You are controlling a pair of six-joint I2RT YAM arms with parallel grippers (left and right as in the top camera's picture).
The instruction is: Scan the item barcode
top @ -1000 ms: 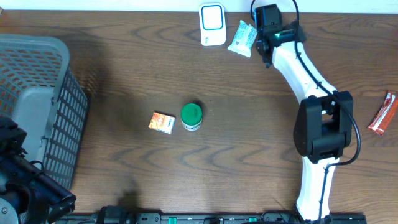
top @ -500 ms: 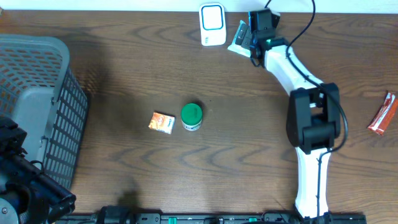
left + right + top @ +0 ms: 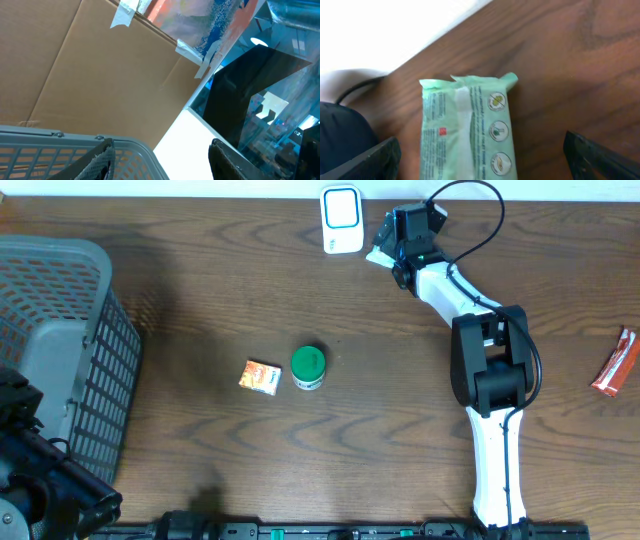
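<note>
A pale green wipes packet [image 3: 465,131] lies flat on the brown table. My right gripper [image 3: 482,167] is open just above it, one dark fingertip on each side and neither touching it. From overhead, the right gripper [image 3: 394,240] covers most of the packet [image 3: 378,252] at the table's far edge. A white scanner [image 3: 342,220] with a blue face stands just left of it. My left gripper [image 3: 162,161] is open and holds nothing, pointing about level over the grey basket's rim [image 3: 45,134].
A grey mesh basket [image 3: 60,290] fills the left side, with the left arm [image 3: 30,470] beside it at the front left. A small orange box [image 3: 261,376] and a green-lidded jar [image 3: 308,367] sit mid-table. A red bar [image 3: 614,362] lies at the far right.
The right arm has swung left and forward over the packet, which now lies between its open fingers. The left arm has not moved.
</note>
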